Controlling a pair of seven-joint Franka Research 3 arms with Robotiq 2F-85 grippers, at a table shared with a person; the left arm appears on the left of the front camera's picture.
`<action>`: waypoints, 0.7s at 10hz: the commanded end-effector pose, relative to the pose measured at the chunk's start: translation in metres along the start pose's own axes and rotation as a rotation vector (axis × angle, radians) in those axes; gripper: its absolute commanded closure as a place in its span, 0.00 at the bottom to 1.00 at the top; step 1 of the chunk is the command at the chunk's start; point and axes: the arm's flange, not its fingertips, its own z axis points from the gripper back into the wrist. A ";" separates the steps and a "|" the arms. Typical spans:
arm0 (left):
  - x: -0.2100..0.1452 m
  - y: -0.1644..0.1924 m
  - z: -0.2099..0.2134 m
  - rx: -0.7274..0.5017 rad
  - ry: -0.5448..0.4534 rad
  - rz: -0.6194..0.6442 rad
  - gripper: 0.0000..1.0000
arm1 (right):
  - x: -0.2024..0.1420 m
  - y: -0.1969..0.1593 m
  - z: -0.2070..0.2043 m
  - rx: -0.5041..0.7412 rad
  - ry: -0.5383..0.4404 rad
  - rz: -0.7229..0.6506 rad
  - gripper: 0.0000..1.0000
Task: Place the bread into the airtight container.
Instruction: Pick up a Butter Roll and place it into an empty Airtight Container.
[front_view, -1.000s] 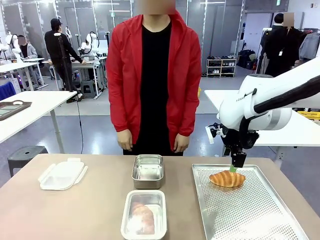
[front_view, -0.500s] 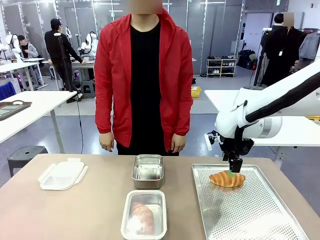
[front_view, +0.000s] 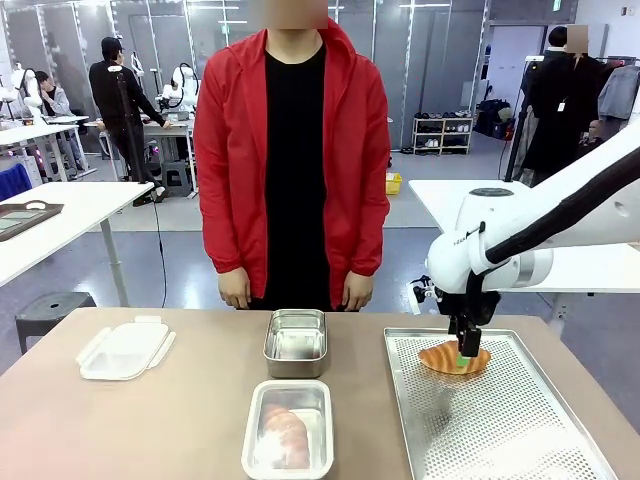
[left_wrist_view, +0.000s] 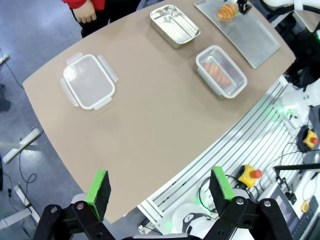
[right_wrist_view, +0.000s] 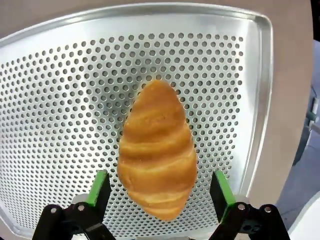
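Observation:
A golden croissant, the bread, lies at the far end of a perforated metal tray. My right gripper hangs just above it, open, with a green pad on either side of the bread's near end and no grip on it. The clear airtight container stands near the front middle with another piece of bread inside. Its lid lies at the left. My left gripper is open, high above the table's near edge, holding nothing.
An empty steel pan stands behind the clear container. A person in a red jacket stands at the far edge with hands down. The tray's raised rim runs close beside the bread.
My right gripper has come down and slightly left, from above the bread to straddling it. The person has shifted a little to the left.

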 end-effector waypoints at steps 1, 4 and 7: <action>0.000 -0.001 0.001 -0.008 -0.004 -0.016 0.00 | 0.007 -0.008 -0.010 0.004 0.021 -0.039 0.00; 0.000 -0.001 0.001 -0.008 -0.004 -0.016 0.00 | 0.006 -0.012 -0.019 0.027 0.045 -0.028 0.13; 0.000 -0.001 0.001 -0.008 -0.004 -0.016 0.00 | 0.004 -0.014 -0.018 0.034 0.047 -0.037 0.39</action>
